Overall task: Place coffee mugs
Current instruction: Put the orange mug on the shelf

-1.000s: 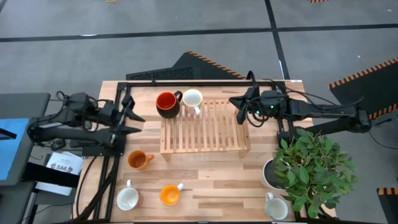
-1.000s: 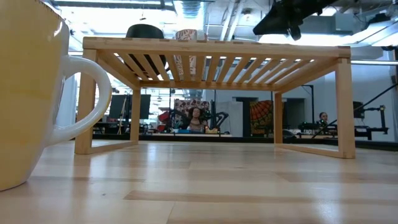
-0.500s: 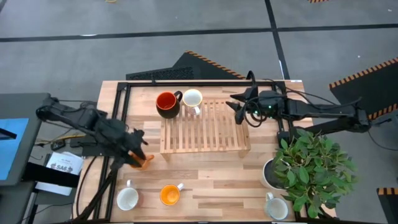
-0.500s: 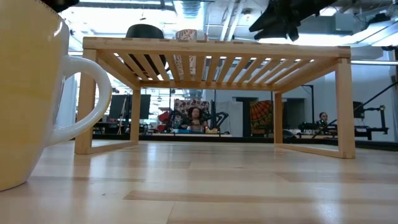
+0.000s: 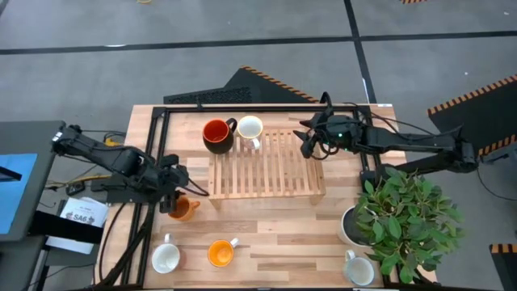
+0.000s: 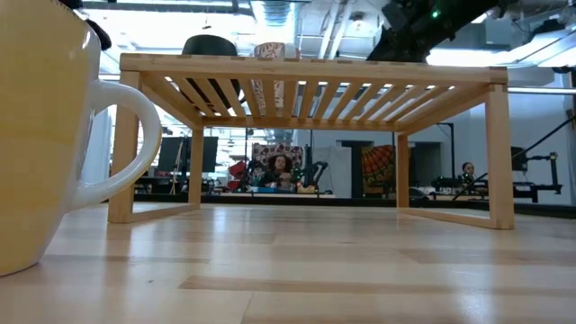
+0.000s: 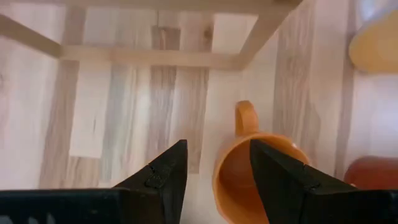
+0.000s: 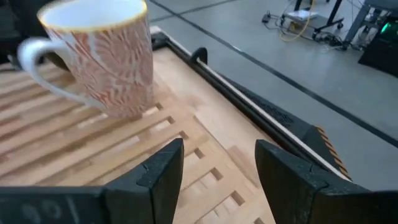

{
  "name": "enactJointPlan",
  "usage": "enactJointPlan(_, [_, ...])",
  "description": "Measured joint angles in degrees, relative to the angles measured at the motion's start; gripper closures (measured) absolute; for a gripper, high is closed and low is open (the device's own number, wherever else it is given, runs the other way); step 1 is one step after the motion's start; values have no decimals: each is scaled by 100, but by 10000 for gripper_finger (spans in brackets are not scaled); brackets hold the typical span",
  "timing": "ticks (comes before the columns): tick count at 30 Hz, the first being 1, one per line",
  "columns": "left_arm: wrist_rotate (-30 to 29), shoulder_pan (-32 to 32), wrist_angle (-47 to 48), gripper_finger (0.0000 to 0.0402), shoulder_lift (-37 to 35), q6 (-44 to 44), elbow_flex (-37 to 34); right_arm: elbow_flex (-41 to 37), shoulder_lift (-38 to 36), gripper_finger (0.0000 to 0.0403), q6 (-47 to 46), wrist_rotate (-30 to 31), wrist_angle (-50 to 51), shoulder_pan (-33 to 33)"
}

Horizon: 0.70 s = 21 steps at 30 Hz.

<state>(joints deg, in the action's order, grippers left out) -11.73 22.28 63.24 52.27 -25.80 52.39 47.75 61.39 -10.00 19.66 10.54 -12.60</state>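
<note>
A dark mug with red inside [image 5: 216, 133] and a white patterned mug [image 5: 250, 128] [image 8: 99, 56] stand on the far left end of the slatted wooden rack [image 5: 266, 166]. On the table are an orange mug [image 5: 183, 208] [image 7: 261, 171], a white mug [image 5: 166, 259], a second orange mug [image 5: 220, 253] and a pale mug [image 5: 358, 268]. My left gripper [image 5: 174, 192] [image 7: 214, 171] is open just above the first orange mug; one finger stands over the mug's mouth, the other outside its rim. My right gripper [image 5: 311, 145] [image 8: 217, 162] hangs open over the rack's far right part.
A leafy plant in a white pot [image 5: 400, 230] fills the table's near right corner. A black frame [image 5: 242, 107] runs along the far and left edges. In the low view a big pale mug [image 6: 36, 135] stands close in the foreground.
My left gripper has swung from beside the rack's far left toward the table's near edge and come down over the orange mug, staying open. The mugs have not moved.
</note>
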Motion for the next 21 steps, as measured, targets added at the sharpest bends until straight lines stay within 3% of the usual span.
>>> enactJointPlan(9, [619,0,-296,244,-13,-540,-946,2,111,177,16,0,14,16])
enactJointPlan(21, [697,0,-600,244,-7,-513,-1451,-2,174,177,-5,-2,35,7])
